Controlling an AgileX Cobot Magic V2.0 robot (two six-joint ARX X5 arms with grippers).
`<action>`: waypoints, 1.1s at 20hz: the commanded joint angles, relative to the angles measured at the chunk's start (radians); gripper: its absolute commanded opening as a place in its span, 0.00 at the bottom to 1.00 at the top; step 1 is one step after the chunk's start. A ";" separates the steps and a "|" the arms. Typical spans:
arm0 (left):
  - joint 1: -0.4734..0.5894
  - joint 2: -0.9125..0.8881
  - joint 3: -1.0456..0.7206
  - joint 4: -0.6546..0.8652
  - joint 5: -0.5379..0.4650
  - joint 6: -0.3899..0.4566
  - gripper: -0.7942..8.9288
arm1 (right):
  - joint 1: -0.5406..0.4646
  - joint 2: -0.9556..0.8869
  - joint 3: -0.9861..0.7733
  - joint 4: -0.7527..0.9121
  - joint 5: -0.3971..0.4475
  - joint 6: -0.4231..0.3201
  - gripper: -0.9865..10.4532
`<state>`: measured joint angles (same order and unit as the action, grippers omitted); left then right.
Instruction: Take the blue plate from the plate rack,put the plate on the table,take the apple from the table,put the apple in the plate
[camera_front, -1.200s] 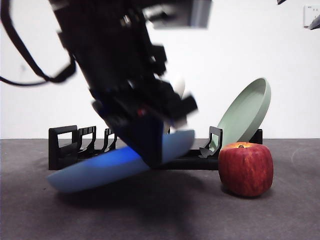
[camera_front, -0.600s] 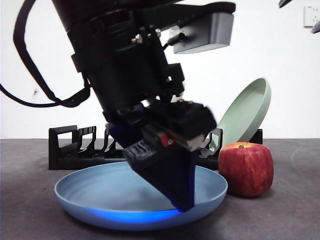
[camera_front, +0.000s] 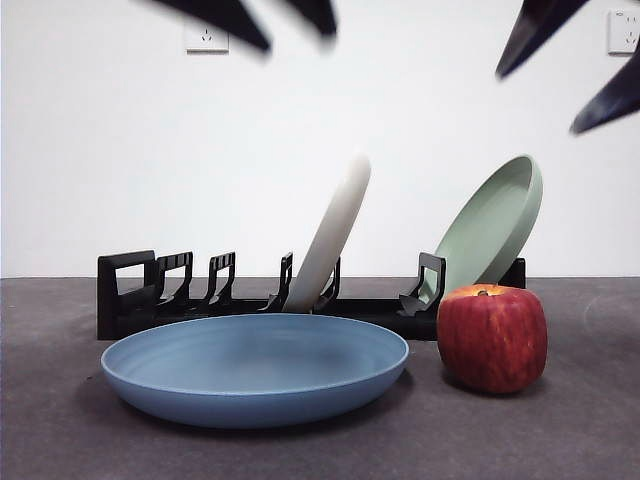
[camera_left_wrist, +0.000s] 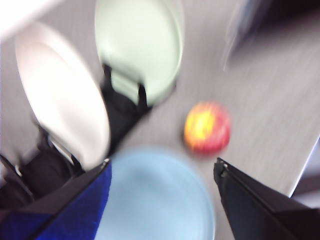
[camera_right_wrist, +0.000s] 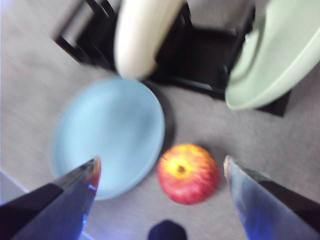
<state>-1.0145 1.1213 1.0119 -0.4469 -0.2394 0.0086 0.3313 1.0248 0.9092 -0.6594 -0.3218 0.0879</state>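
The blue plate lies flat on the table in front of the plate rack. The apple stands upright just right of it, close to the rim. My left gripper is open and empty, high above the plate; only its blurred tips show. In the left wrist view, the left gripper looks down on the plate and apple. My right gripper is open, high above the apple. In the right wrist view, the right gripper frames the apple beside the plate.
A cream-white plate stands upright in the middle of the rack. A pale green plate leans at its right end, behind the apple. The rack's left slots hold nothing. A white wall stands behind.
The left gripper let go of the blue plate and rose to the top of the view. The plate now lies flat on the table. The right gripper's tips came down into view.
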 joint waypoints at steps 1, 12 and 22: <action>0.009 -0.057 0.029 -0.008 0.006 -0.035 0.44 | 0.044 0.075 0.003 -0.001 0.043 -0.034 0.47; 0.095 -0.246 0.317 -0.174 -0.097 -0.026 0.44 | 0.190 0.380 0.003 0.053 0.211 -0.065 0.64; 0.097 -0.248 0.385 -0.275 -0.126 -0.011 0.44 | 0.190 0.532 0.003 0.116 0.222 -0.048 0.19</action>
<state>-0.9211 0.8753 1.3949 -0.7258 -0.3607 -0.0139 0.5186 1.5543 0.9108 -0.5468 -0.1009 0.0338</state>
